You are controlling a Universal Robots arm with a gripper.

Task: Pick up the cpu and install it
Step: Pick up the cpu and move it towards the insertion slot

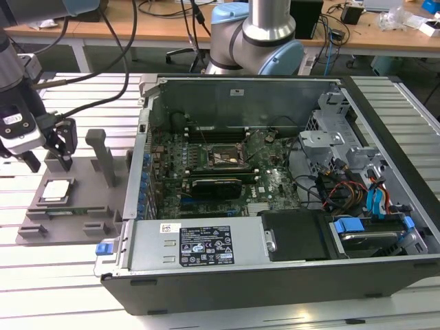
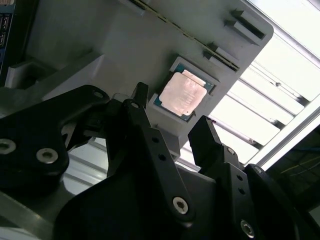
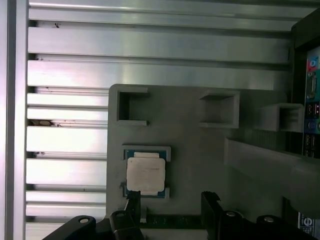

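- Exterior view: the gripper [image 1: 49, 161] hangs at 9 o'clock of the scene over the grey fixture tray [image 1: 69, 221] on the slatted table [image 1: 62, 275]. The cpu [image 1: 56, 190] lies flat in its seat on the tray, at about 6 o'clock from the fingertips and near them. The tray's upright post [image 1: 106, 157] stands at 2 o'clock from the chip. The open computer case [image 1: 275, 227] is at 3 o'clock, and the socket [image 1: 220, 157] inside it is bare. The step in hand is, I judge, the approach for the pick-up. The fingers [image 1: 67, 148] are spread and carry nothing.
- Second wrist view: the cpu [image 2: 182, 92] shows beyond the gap of the gripper [image 2: 171, 111], its lid up, seated in the tray [image 2: 125, 45]. The fingers [image 2: 150, 145] are wide apart, wider than the chip, and look clear of it.
- First wrist view: the cpu [image 3: 146, 175] sits nearer one fingertip than the other, so the gripper [image 3: 171, 197] seems off-centre toward the post side. To do this well I would centre the gap over the chip and keep the fingers [image 3: 212, 210] square to two opposite edges. I would then come straight down and grip the rim lightly, so the chip lifts level. The fingers are parted and hold nothing.
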